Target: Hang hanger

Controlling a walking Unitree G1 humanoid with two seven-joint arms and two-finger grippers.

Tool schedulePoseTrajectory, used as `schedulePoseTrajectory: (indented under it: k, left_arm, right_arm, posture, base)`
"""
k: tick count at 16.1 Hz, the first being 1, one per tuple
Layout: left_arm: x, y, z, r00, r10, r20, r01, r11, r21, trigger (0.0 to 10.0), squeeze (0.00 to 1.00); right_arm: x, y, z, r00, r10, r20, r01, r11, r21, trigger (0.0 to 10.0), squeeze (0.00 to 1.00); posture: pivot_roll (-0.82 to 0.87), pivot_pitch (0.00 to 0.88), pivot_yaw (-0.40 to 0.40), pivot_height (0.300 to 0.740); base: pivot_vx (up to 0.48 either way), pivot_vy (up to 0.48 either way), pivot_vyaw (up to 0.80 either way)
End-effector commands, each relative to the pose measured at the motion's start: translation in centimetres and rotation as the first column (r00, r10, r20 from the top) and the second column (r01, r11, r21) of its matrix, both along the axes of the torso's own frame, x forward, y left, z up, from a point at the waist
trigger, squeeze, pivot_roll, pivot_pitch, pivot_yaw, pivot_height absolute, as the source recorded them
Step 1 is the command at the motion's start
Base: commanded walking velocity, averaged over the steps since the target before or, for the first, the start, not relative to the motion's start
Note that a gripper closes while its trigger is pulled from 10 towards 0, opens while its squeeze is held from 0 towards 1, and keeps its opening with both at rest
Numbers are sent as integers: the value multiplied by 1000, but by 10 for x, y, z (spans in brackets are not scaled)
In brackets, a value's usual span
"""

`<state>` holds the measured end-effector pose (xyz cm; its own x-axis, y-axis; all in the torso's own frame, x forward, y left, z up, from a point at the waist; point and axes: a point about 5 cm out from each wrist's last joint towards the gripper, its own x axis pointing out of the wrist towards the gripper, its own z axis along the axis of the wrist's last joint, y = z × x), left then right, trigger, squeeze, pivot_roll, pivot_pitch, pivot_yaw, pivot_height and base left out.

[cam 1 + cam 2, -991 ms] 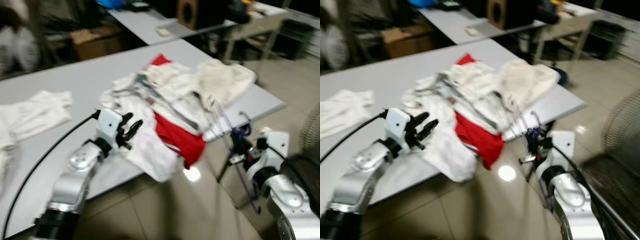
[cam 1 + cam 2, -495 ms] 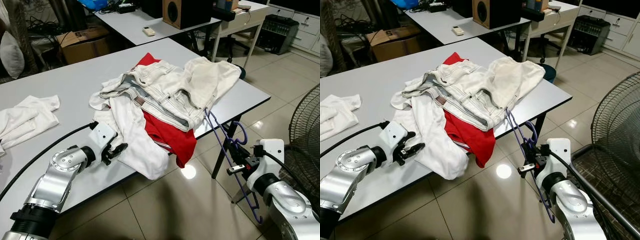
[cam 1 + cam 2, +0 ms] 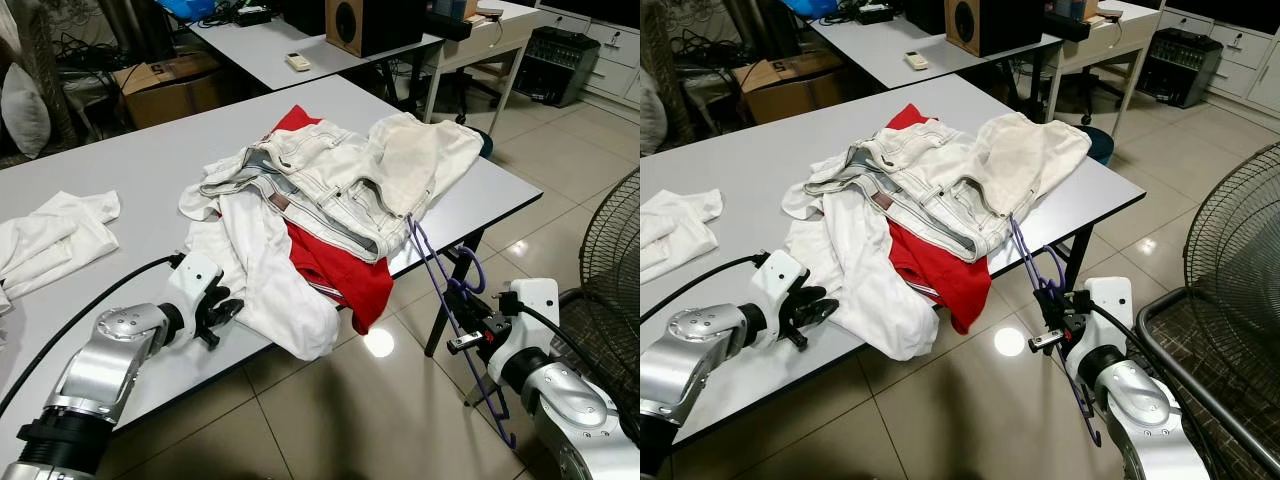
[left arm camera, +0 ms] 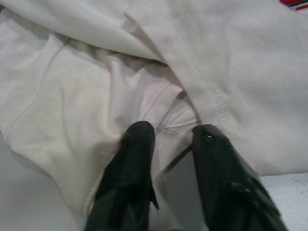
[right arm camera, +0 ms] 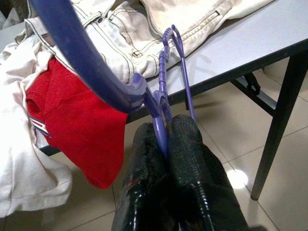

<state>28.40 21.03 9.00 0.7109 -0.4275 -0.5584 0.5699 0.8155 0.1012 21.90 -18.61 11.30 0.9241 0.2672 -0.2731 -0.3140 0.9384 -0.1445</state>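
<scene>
Purple hanger [image 3: 455, 322], one; two end effectors

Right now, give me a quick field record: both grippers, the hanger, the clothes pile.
right gripper: shut on the purple plastic hanger, off the table's edge
left gripper: open, fingertips at the white cotton garment
hanger position: tilted, top end against the clothes at the edge of the grey table
clothes pile: pale jeans over red shirt
</scene>
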Motion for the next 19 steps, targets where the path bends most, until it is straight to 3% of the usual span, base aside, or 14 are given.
schedulePoseTrajectory:
  k: [1, 4, 12, 14, 16, 19]
  left_arm:
    - [2, 4, 2, 1000, 25, 7, -25, 1000, 5, 0, 0]
    - [4, 0, 2, 999, 10, 52, -13, 998, 60, 0, 0]
    - [6, -8, -1, 995, 2, 104, -8, 998, 61, 0, 0]
    - [11, -13, 5, 988, 2, 157, -5, 1000, 16, 0, 0]
    - [19, -24, 32, 951, 1, 309, 44, 989, -138, 0, 0]
    - [28, -23, 52, 907, 87, 411, 2, 977, -212, 0, 0]
  right_arm:
    - [0, 6, 3, 999, 43, 5, -43, 999, 9, 10000, 0]
    - [1, 8, 3, 998, 57, 5, -57, 998, 7, 10000, 0]
    - [0, 11, 3, 997, 75, 4, -75, 997, 1, 10000, 0]
    - [1, 11, 4, 997, 77, 5, -77, 997, -1, 10000, 0]
    - [2, 11, 4, 997, 78, 8, -78, 997, -3, 10000, 0]
    - [4, 11, 4, 997, 80, 11, -80, 997, -6, 10000, 0]
  posture:
    - [-107, 28, 73, 740]
    - [-107, 29, 69, 740]
    - [-115, 28, 64, 740]
    - [-118, 26, 62, 740]
    - [-117, 25, 59, 740]
    - [-115, 16, 57, 740]
  base:
    - [0, 0, 0]
    - [0, 0, 0]
    - [0, 0, 0]
    - [0, 0, 0]
    - [0, 0, 0]
    - [0, 0, 0]
